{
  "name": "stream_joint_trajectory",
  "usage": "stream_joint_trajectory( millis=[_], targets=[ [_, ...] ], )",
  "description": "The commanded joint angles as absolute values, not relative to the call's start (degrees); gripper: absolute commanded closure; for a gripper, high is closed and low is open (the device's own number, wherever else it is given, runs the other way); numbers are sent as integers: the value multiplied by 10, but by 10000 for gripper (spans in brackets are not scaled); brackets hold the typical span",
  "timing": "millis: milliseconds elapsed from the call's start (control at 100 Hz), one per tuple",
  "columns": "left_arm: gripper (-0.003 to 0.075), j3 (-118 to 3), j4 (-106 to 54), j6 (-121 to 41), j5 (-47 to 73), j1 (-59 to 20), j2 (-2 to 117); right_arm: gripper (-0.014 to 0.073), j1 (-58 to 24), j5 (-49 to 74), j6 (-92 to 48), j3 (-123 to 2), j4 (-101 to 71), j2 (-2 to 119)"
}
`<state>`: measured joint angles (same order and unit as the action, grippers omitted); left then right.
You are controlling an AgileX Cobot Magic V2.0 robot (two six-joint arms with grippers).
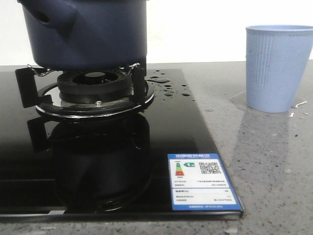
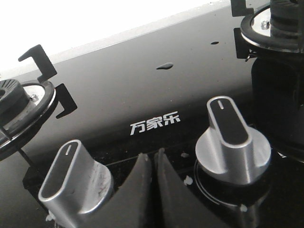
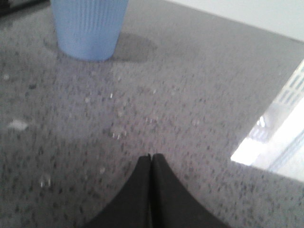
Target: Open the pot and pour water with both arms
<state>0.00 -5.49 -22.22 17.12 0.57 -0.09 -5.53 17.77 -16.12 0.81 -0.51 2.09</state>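
Note:
The dark navy-blue pot (image 1: 93, 32) sits on the gas burner (image 1: 93, 90) of the black glass hob, its handle stub (image 1: 49, 19) pointing left; its top is cut off by the frame. Water drops (image 1: 168, 85) lie on the glass right of the burner, and a wet film (image 1: 237, 100) lies beside the light blue ribbed cup (image 1: 279, 68). My left gripper (image 2: 153, 159) is shut and empty, low over the hob between two silver knobs. My right gripper (image 3: 151, 157) is shut and empty over the grey counter, the cup (image 3: 88, 26) ahead of it. Neither gripper shows in the front view.
Two silver knobs (image 2: 71, 183) (image 2: 232, 140) flank the left gripper. A second burner (image 2: 19, 102) stands beyond the left-hand knob. A blue energy label (image 1: 203, 181) sits on the hob's front right corner. The counter's edge (image 3: 266, 156) is far from the right gripper.

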Motion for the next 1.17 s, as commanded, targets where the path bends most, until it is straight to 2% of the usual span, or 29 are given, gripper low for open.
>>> stream_joint_trajectory(
  millis=[0, 310, 500, 1160],
  targets=[
    [739, 23, -57, -215, 129, 7, -17, 651, -31, 172, -223, 11, -52, 23],
    [739, 23, -57, -215, 129, 7, -17, 651, -11, 169, -191, 11, -43, -18],
    [739, 23, -57, -215, 129, 7, -17, 651, -11, 168, 31, 11, -41, -18],
    [739, 23, -57, -215, 129, 7, -17, 651, -11, 168, 30, 11, -16, -18]
  ],
)
